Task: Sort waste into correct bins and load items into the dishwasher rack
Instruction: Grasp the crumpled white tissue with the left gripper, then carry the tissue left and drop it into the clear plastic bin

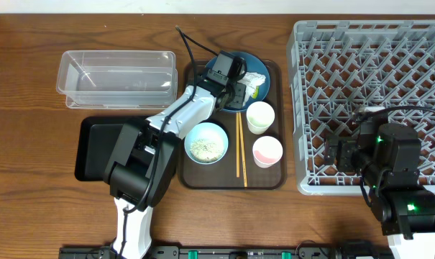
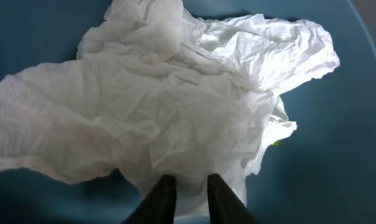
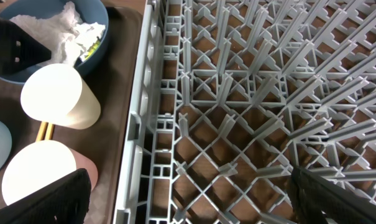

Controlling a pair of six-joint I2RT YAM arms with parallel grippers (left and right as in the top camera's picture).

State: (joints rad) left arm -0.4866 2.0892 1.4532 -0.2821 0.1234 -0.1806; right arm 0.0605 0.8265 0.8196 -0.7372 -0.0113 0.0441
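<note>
The crumpled white napkin (image 2: 175,106) lies on the dark blue plate (image 1: 259,66) at the back of the brown tray. My left gripper (image 2: 189,186) is down on the plate, its fingers close together and pinching the napkin's near edge. A bit of yellow-green wrapper (image 2: 276,142) peeks out beside the napkin. The light blue bowl (image 1: 205,142) holds rice grains. The cream cup (image 1: 260,116), pink cup (image 1: 267,152) and chopsticks (image 1: 239,147) are on the tray. My right gripper (image 3: 188,199) is open and empty over the left edge of the grey dishwasher rack (image 1: 375,72).
The brown serving tray (image 1: 275,180) sits in the middle of the table. The clear tub (image 1: 116,78) stands at the back left, and the black tray (image 1: 98,147) lies in front of it. The rack's lattice wall (image 3: 138,124) stands close beside the cups.
</note>
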